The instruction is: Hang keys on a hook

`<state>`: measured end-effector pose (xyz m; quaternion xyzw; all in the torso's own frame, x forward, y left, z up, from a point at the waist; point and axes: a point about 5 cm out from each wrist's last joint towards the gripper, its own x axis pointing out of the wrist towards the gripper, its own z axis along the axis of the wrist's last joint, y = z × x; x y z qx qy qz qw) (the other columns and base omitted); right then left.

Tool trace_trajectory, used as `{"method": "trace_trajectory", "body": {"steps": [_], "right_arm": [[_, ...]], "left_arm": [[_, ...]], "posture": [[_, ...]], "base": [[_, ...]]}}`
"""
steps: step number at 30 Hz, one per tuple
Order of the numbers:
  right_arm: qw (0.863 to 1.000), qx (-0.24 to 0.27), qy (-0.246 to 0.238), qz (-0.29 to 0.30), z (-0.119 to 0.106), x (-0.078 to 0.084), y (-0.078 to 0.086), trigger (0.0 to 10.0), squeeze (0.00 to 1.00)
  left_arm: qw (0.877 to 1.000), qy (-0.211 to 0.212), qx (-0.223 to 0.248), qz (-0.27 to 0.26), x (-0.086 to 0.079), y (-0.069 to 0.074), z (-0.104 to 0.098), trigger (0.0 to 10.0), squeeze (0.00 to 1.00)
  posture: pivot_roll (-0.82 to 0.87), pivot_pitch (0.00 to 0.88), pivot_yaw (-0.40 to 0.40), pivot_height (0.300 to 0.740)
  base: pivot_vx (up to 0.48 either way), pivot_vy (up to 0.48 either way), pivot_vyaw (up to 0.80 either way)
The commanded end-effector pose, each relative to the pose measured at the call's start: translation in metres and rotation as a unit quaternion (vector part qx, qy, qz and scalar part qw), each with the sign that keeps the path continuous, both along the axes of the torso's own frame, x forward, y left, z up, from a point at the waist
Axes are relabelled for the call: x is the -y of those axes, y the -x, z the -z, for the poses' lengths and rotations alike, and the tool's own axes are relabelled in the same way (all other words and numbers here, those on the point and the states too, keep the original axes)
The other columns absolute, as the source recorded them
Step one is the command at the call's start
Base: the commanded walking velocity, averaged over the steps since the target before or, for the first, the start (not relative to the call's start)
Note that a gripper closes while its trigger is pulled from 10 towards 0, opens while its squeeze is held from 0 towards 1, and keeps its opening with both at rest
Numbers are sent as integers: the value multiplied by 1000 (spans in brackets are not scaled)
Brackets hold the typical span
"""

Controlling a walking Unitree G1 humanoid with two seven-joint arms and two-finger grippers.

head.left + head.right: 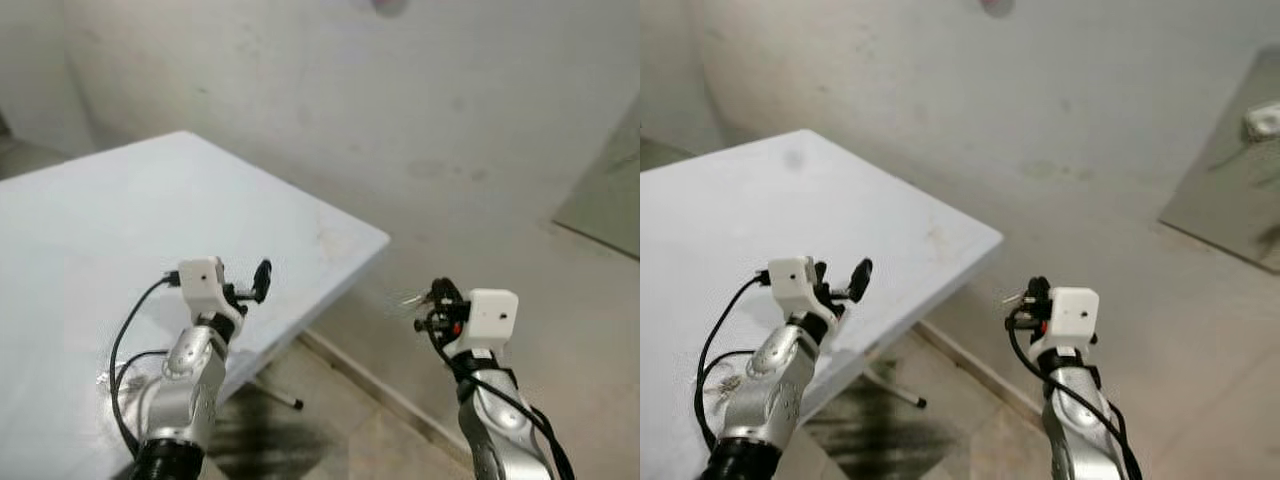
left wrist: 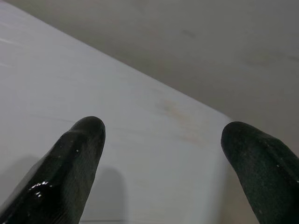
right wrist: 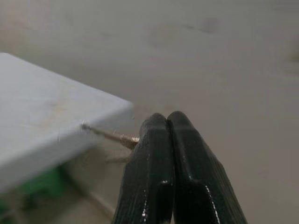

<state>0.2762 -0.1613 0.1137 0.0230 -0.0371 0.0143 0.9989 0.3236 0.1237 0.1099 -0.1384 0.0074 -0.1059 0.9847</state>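
No containers were in view. The right gripper [image 1: 432,300] was raised in the air past the corner of the white table [image 1: 120,220], in front of the pale wall [image 1: 420,110]. In the right wrist view its two black fingers [image 3: 159,154] were pressed together, pinching the keys [image 3: 114,136]. Only a thin metal blade with a brownish end stuck out sideways from between the fingertips. The rest of the bunch was hidden by the fingers. In the left eye view the keys [image 1: 412,298] appeared as a small blurred silver glint beside the gripper, too small to count or describe further.

The left gripper [image 1: 258,283] was held above the table's near edge with its fingers [image 2: 74,158] spread apart and nothing between them.

A dark round mark [image 1: 388,6] sat on the wall at the top edge of the left eye view, cut off by the frame. I could not tell what it was. A grey panel [image 1: 1230,190] on the right was also cut off, and it carried a small white fitting [image 1: 1263,120], blurred.
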Motion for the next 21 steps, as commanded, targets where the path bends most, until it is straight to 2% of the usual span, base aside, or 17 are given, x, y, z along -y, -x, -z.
{"method": "trace_trajectory", "body": {"steps": [1,9,21], "right_arm": [[1000,10,2,3,-6,0,-1,10000,0],[1000,10,-3,16,-4,2,-1,10000,0],[1000,11,-4,17,-4,1,-1,10000,0]], "left_arm": [[1000,-13,8,6,0,-2,-5,10000,0],[1000,-19,12,-9,-7,-2,-7,10000,0],[1000,-23,14,-8,-7,0,-7,10000,0]], "posture": [[-17,22,-35,740],[-19,22,-21,740],[-12,20,-17,740]], "base": [[0,0,-763],[0,0,-766],[0,0,-766]]}}
